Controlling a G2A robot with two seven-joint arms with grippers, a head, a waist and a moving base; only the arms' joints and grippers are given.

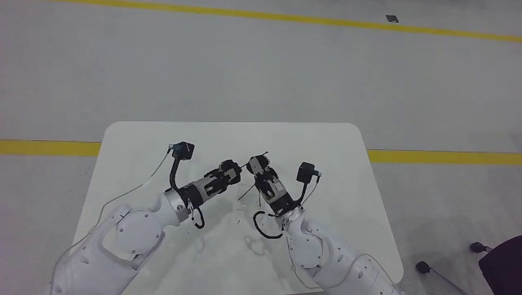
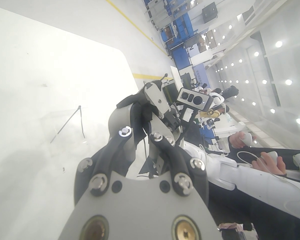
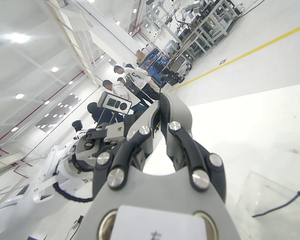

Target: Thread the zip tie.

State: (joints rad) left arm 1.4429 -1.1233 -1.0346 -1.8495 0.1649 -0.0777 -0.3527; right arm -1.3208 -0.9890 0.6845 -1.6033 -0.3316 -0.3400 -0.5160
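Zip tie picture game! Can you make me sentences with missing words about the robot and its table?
1. The right gripper is shut on a thin ____ zip tie.
2. That gripper hangs over a ____ table.
3. The lines painted on the floor are ____.

Missing words: black; white; yellow.
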